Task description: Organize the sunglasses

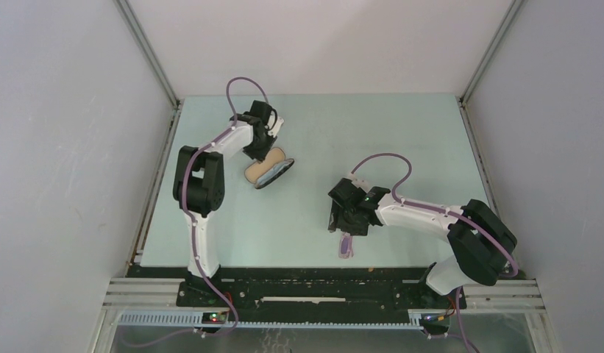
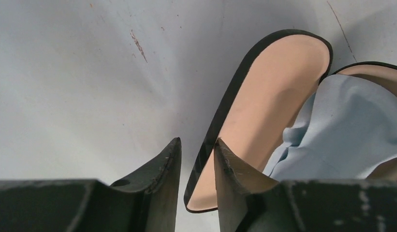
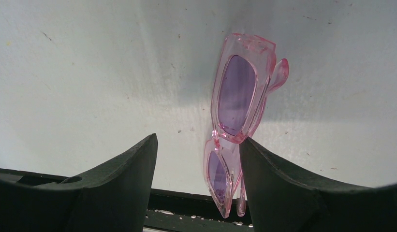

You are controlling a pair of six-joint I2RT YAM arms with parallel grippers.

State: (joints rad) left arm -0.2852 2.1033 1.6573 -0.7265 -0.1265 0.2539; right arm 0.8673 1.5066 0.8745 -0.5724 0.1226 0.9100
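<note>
The sunglasses [image 1: 346, 245], folded, with a pink translucent frame and purple lenses, lie on the table near its front edge. In the right wrist view the sunglasses [image 3: 237, 96] sit between my fingers, against the right finger [image 3: 283, 188]. My right gripper [image 3: 198, 140] is open around them; it also shows in the top view [image 1: 341, 224]. The black case [image 1: 269, 168] lies open at the left rear, its tan lining [image 2: 273, 92] showing. My left gripper [image 2: 197, 141] is closing on the case's rim at one end; it also shows in the top view [image 1: 260, 156].
A light blue cloth [image 2: 346, 130] lies crumpled inside the open case. The black front rail [image 3: 186, 217] runs just beyond the sunglasses. White walls with metal posts [image 1: 155, 70] enclose the pale green table [image 1: 402, 132].
</note>
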